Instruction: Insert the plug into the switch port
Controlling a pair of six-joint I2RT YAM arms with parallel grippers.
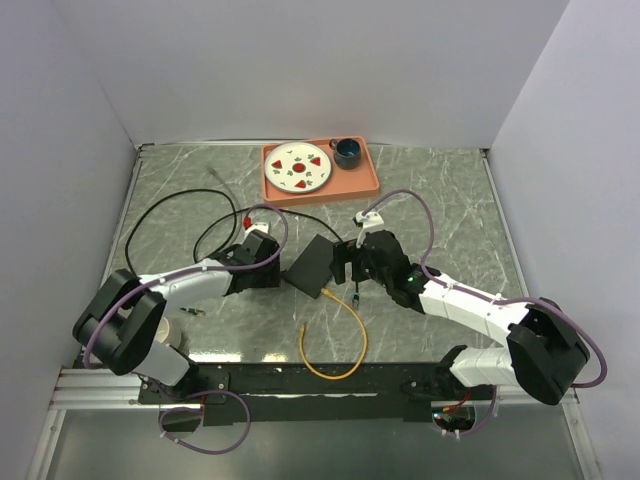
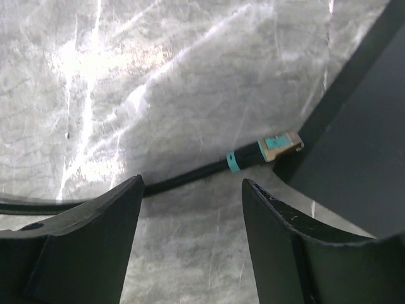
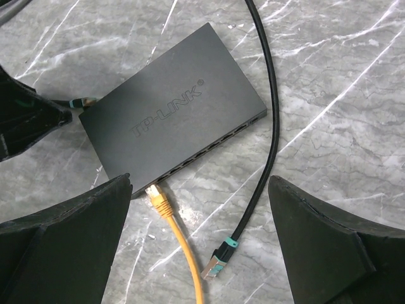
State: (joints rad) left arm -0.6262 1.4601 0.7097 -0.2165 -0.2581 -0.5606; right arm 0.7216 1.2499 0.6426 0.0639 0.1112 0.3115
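Left gripper point(image 2: 191, 187): fingers spread either side of a black cable point(image 2: 183, 178), not touching it.
Plug point(image 2: 278, 146): on the table, just beside the switch point(image 3: 171, 114).
Right gripper point(image 3: 199, 183): spread above the ports point(image 3: 212, 144).
Yellow cable point(image 3: 180, 247): end at the end port.

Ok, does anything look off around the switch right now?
Yes: a loose plug on a black cable lies on the table, short of the switch's port row, and a second plug sits at the switch's corner, away from the ports.
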